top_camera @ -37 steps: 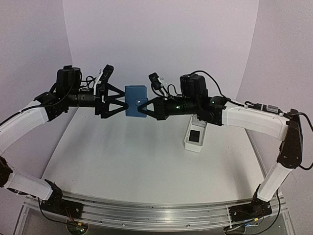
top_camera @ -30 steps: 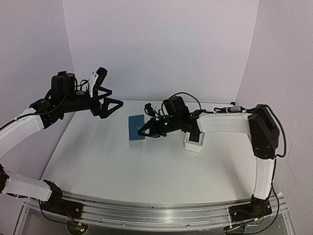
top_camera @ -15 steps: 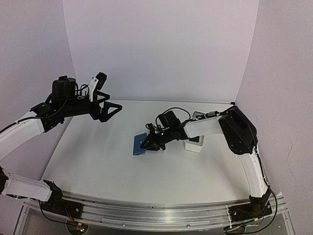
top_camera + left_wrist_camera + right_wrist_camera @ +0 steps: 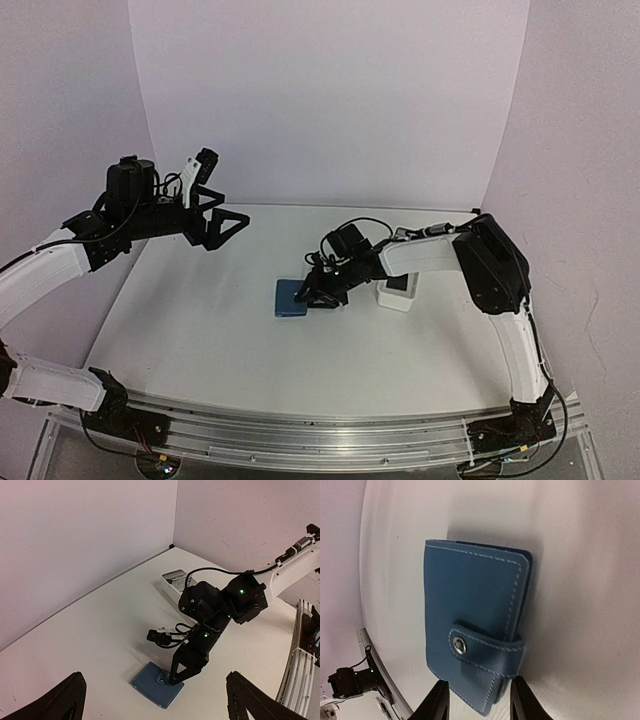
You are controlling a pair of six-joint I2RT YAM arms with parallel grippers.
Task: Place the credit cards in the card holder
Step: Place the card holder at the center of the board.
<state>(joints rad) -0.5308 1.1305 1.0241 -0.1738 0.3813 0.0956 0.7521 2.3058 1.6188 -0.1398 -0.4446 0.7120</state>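
One broad table fills the scene, matt white and smooth, with a ribbed bare-metal rail along its near edge. Two arms reach over it, each of glossy white shells and black joints.

The left gripper hangs high above the table's left side. Its two black, open-framed triangular fingers are spread wide and hold nothing.

One long white tray, rectangular with low straight walls, stands right of centre and is partly hidden by the right arm. From the left wrist its inside looks pale grey with faint marks. Whether that is one of the credit cards cannot be made out.

One card holder lies flat and folded shut near the middle of the table, just left of the tray. It is blue with a leather-like grain, rounded corners and a line of pale stitching along its edges. One strap-shaped tab wraps over its end, fastened by one small round metal snap.

The right gripper is down at that tab end. Its two black fingers stand partly apart, one on each side of the card holder's edge. Whether they press on it or have let go cannot be told.
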